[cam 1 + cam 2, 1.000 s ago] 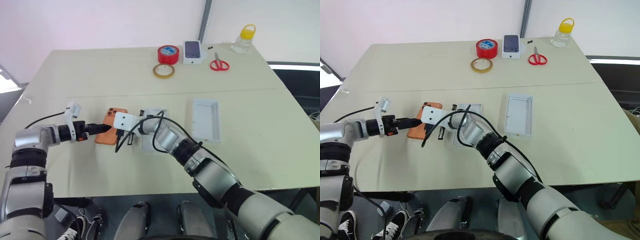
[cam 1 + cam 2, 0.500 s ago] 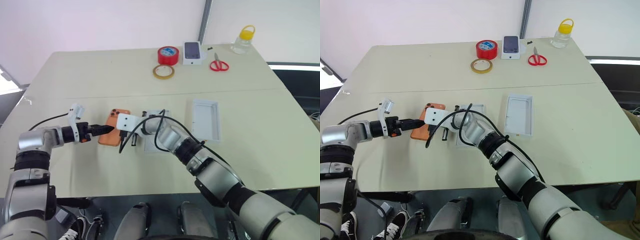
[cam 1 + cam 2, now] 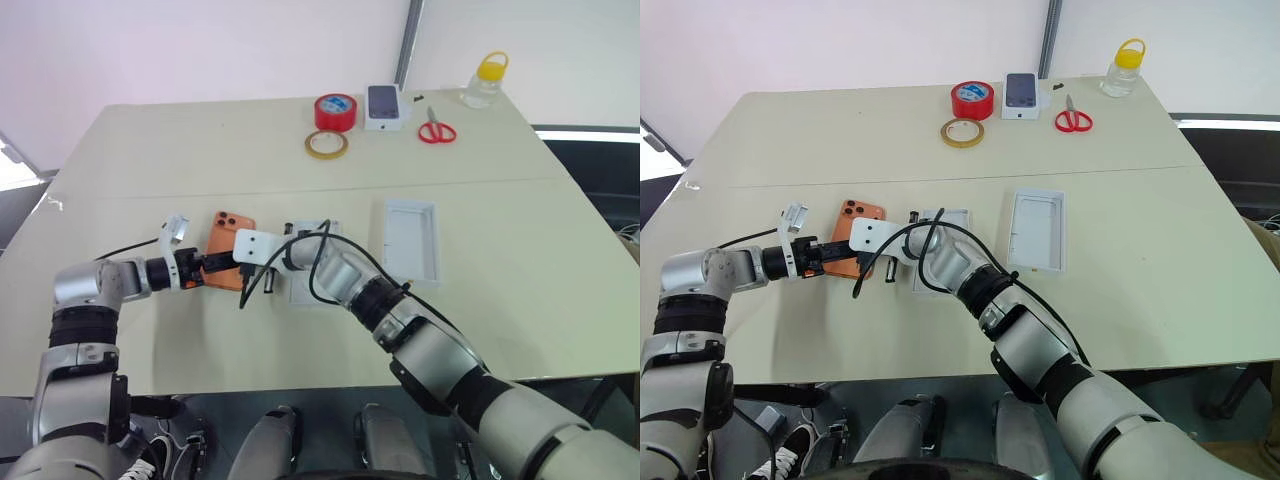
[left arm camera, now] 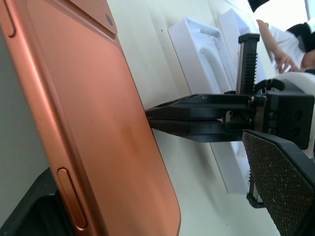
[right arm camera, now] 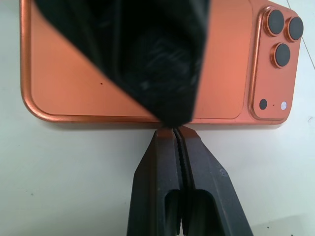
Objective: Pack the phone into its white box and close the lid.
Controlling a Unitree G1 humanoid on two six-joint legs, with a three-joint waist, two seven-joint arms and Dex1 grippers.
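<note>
The left gripper (image 3: pixel 212 268) has come in from the phone's outer side and rolled over since a second ago, so that its spread fingers now straddle the orange phone (image 3: pixel 227 262), one under its long edge and one above its back; the right gripper (image 5: pixel 173 129), fingers pressed together, has kept its tips against the phone's opposite long edge, apparently as a stop; I judge the phone about to be pinched and lifted, not yet packed. The white box (image 3: pixel 312 272) lies just beyond the phone, partly behind the right arm, and the lid (image 3: pixel 411 239) well past that; all rest on a pale beige table (image 3: pixel 150 170), at whose far edge, well apart from the phone, stand two tape rolls (image 3: pixel 333 122), red scissors (image 3: pixel 437 131) and a yellow-capped bottle (image 3: pixel 487 78), before a plain pale wall (image 3: pixel 200 50).
</note>
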